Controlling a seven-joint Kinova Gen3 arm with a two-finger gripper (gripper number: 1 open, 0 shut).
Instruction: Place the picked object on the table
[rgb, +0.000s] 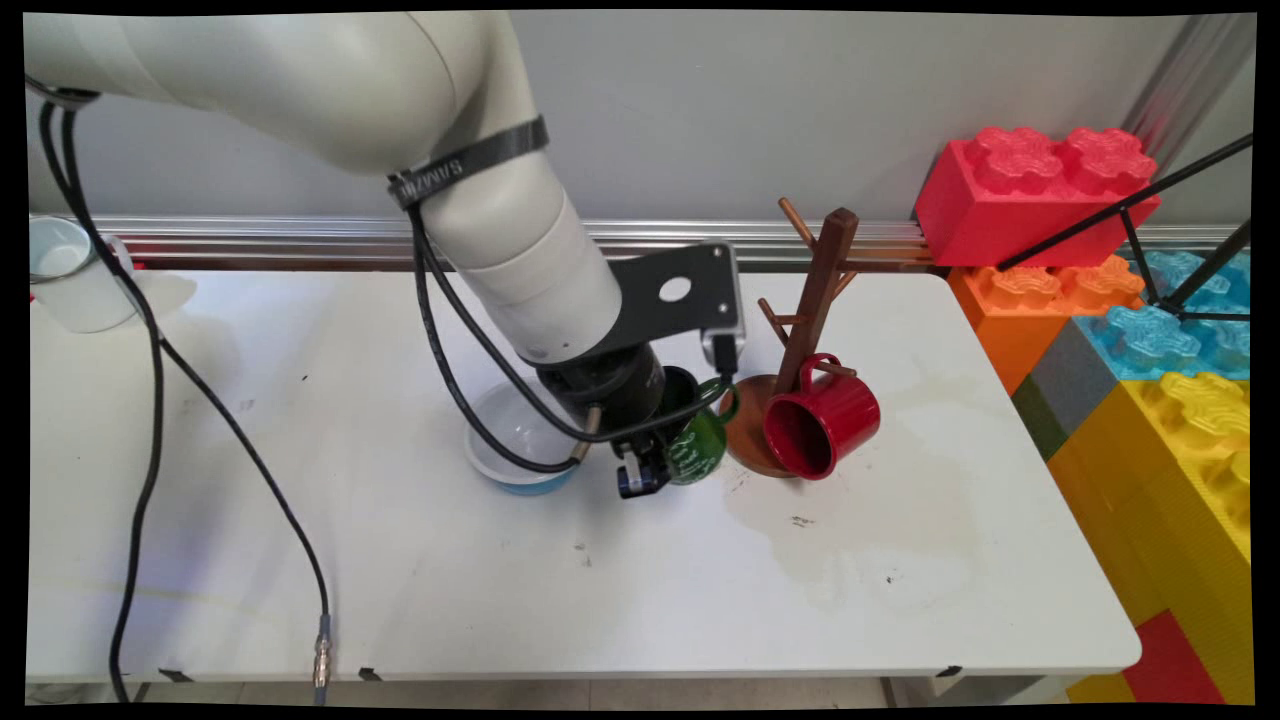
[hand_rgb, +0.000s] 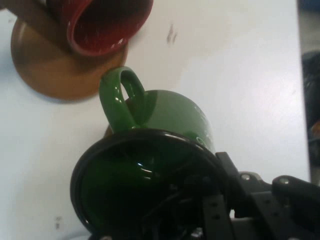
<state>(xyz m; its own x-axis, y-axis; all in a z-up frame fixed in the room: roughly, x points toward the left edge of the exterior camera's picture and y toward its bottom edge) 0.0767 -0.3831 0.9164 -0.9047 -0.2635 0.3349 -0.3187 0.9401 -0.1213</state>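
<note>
1. White table (rgb: 900, 560): I see it carrying everything listed below except the green mug and the gripper. Large toy bricks (rgb: 1040, 190) in red, orange, blue and yellow are stacked off its right end.
2. Wooden mug tree (rgb: 815, 290): upright right of centre on a round base (hand_rgb: 50, 70), most pegs bare.
3. Bowl (rgb: 505, 440): white inside and blue outside. It sits just left of the gripper, partly hidden by the arm and its cables.
4. Red mug (rgb: 825, 420): hangs by its handle from a low peg. It is tilted with its mouth facing down and towards the camera, over the edge of the tree's base. In the hand view the red mug (hand_rgb: 105, 20) is close above the green one, and they do not touch.
5. Green mug (rgb: 700, 450): is held tipped above the table between bowl and tree base. Its mouth faces the gripper and its handle points at the base. In the hand view the green mug (hand_rgb: 175, 115) has its dark rim running across the black linkage.
6. White cup (rgb: 70, 275): stands at the far left edge, well apart from the rest.
7. Gripper (rgb: 642, 478): low at the green mug's mouth. One finger appears inside the rim and one outside, and I judge them clamped on the wall.
</note>
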